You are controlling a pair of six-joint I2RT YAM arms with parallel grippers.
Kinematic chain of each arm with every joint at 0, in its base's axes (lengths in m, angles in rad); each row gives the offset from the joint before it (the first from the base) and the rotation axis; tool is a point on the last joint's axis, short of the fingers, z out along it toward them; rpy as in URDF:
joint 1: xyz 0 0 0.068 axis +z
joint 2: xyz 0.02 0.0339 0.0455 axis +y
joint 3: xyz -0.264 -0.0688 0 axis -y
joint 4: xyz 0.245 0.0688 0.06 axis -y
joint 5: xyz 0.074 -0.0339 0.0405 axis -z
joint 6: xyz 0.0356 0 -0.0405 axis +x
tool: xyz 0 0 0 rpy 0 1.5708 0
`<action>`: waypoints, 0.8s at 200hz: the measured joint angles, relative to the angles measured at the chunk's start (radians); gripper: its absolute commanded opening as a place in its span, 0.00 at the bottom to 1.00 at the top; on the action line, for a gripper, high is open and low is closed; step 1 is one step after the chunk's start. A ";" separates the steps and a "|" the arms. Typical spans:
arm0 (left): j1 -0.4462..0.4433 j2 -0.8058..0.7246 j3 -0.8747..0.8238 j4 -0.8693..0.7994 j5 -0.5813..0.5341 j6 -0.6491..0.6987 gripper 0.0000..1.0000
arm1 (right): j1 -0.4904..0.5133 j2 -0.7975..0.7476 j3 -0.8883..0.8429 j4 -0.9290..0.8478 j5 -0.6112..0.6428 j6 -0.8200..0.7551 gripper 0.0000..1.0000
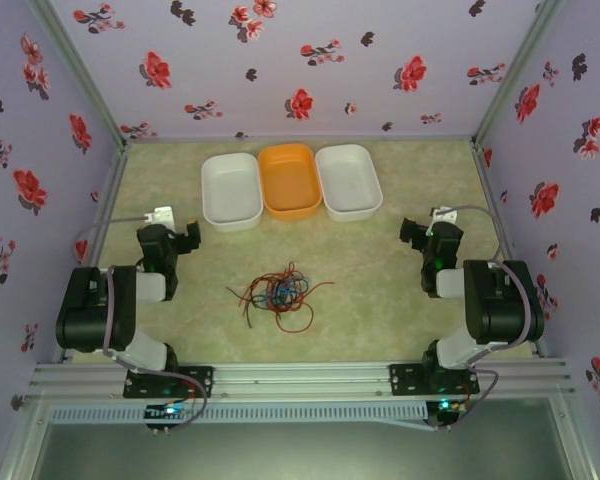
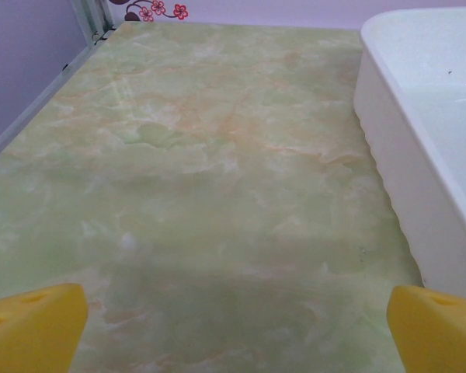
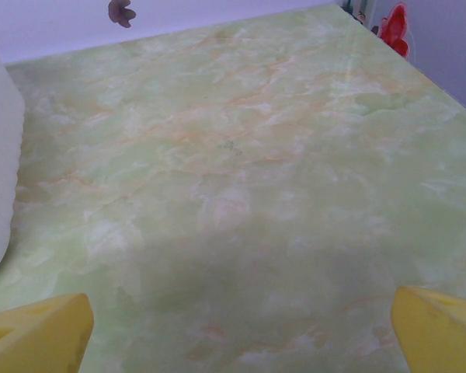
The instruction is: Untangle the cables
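Left arm base (image 1: 168,382) and right arm base (image 1: 432,378) sit bolted at the near edge of the tabletop (image 1: 380,300). Left gripper (image 2: 233,330) hovers over the left side of the tabletop, yellow fingertips (image 2: 31,326) spread wide, gripping nothing. Bare green marbled surface under them, left white tray (image 2: 419,155) just off to its right. Right gripper (image 3: 241,330) hovers by the right edge, its fingertips (image 3: 39,334) likewise spread wide, gripping nothing. Cables (image 1: 280,292) lie in one tangled heap mid-tabletop, between the two arms and well apart from both grippers — red, dark and light blue strands looped over one another, red ends trailing out to the sides and toward the near edge. Past them, close to the far edge: left white tray, orange tray (image 1: 290,180), right white tray (image 1: 348,180) — side by side in a row, orange in the middle.
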 measured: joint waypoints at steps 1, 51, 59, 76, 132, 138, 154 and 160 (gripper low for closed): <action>0.000 0.000 0.000 0.000 0.000 0.000 1.00 | 0.000 0.000 0.000 0.000 0.000 0.000 0.99; 0.000 0.000 0.000 0.000 0.000 0.000 1.00 | 0.000 0.000 0.000 -0.001 0.000 0.000 0.99; 0.000 0.000 0.000 0.000 -0.001 0.000 1.00 | 0.000 0.000 0.004 -0.006 0.000 0.000 0.99; 0.000 -0.003 0.000 -0.002 -0.011 -0.001 1.00 | 0.000 -0.002 0.014 -0.014 0.000 0.000 0.99; 0.000 -0.219 0.000 -0.108 -0.073 -0.013 1.00 | 0.014 -0.134 0.016 -0.090 0.026 0.000 0.99; 0.000 -0.250 0.001 -0.130 -0.077 -0.019 1.00 | 0.019 -0.160 0.019 -0.116 0.035 0.000 0.99; 0.000 -0.322 0.007 -0.179 -0.085 -0.052 1.00 | 0.031 -0.225 0.039 -0.193 0.066 0.001 0.99; 0.000 -0.342 0.011 -0.195 -0.084 -0.066 1.00 | 0.035 -0.249 0.048 -0.220 0.080 0.002 0.99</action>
